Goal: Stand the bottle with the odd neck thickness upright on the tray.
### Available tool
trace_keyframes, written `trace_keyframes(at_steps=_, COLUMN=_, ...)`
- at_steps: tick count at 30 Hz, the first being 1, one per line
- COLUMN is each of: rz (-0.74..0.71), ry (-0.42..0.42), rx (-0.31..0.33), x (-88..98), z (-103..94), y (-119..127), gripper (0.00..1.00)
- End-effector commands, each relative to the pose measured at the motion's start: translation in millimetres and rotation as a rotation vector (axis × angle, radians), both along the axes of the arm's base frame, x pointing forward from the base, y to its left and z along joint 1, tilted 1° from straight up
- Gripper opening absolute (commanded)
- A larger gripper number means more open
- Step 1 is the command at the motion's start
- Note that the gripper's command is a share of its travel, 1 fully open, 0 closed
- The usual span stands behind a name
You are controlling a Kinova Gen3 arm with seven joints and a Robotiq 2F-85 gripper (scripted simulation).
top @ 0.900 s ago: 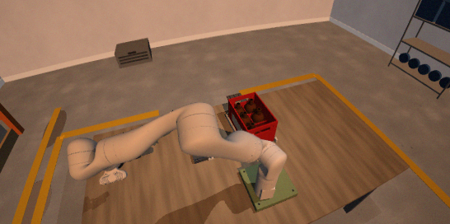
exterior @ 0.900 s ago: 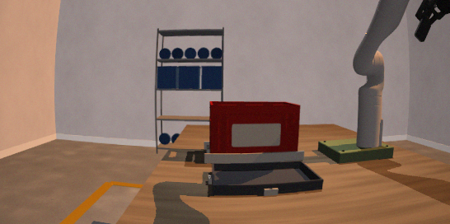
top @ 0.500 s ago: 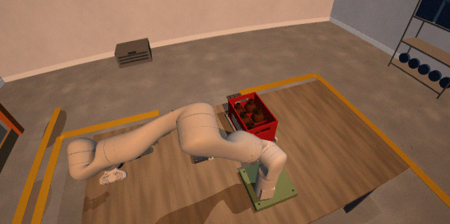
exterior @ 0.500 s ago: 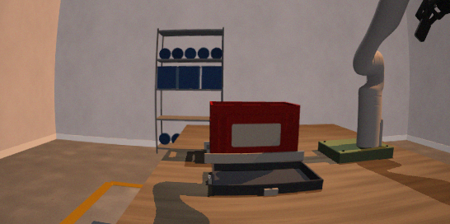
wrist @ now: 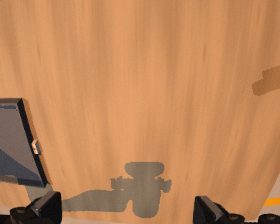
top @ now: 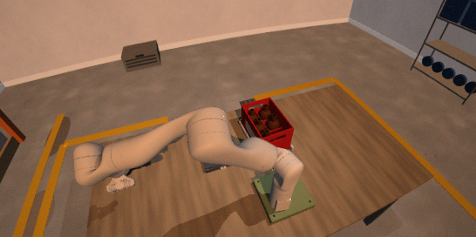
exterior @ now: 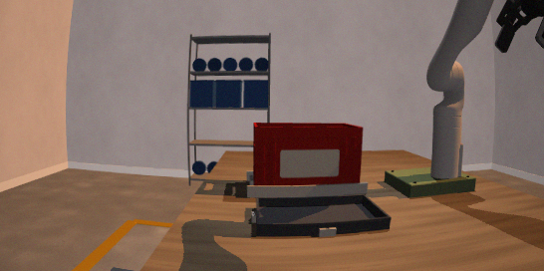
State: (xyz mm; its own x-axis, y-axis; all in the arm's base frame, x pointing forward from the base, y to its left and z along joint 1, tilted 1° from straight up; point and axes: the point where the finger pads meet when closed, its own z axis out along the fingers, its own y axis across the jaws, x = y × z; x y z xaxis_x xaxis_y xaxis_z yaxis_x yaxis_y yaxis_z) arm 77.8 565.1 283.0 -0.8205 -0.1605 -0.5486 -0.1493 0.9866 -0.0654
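Observation:
The red crate [top: 285, 139] [exterior: 269, 153] stands upright on the table. Several brown bottles stand in it, among them one bottle [top: 264, 112] towards the back and another bottle [top: 273, 121] nearer the middle. Their necks are too small to compare, and the exterior view shows only the crate's outer wall. The dark tray [top: 209, 167] [exterior: 289, 227] [wrist: 28, 122] lies beside the crate, with no bottle on its visible part; the arm hides most of it in the top view. My gripper [exterior: 522, 39] [wrist: 127, 210] is open and empty, high above the table, off to the tray's side.
A pale rail [exterior: 306, 190] runs between crate and tray. The arm stands on a green base plate [top: 261, 191] [exterior: 443, 187] near the crate. The arm's shadow lies on the wooden table [top: 349, 143] [wrist: 141, 75]. A shelf rack [exterior: 229, 73] stands beyond the table.

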Motion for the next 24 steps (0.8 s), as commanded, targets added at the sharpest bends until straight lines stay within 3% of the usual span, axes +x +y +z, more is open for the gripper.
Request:
trace_keyframes(at_steps=1, rz=-0.047, ry=0.007, rx=0.000, x=22.5, z=-0.3, y=-7, gripper=1.00)
trace_keyframes(at_steps=5, rz=-0.141, ry=0.031, rx=-0.001, x=61.7, z=-5.6, y=-24, gripper=1.00)
trace_keyframes(at_steps=7, rz=-0.141, ry=0.031, rx=-0.001, x=61.7, z=-5.6, y=-24, gripper=1.00)
trace_keyframes(at_steps=9, rz=-0.206, ry=0.048, rx=0.000, x=87.3, z=-9.1, y=-38, gripper=1.00)
trace_keyframes(at_steps=21, rz=-0.477, ry=0.117, rx=0.018, x=180.9, z=-22.5, y=-103, gripper=1.00)
trace_keyframes(at_steps=24, rz=-0.501, ry=0.123, rx=0.021, x=188.1, z=-23.5, y=-109, gripper=1.00)
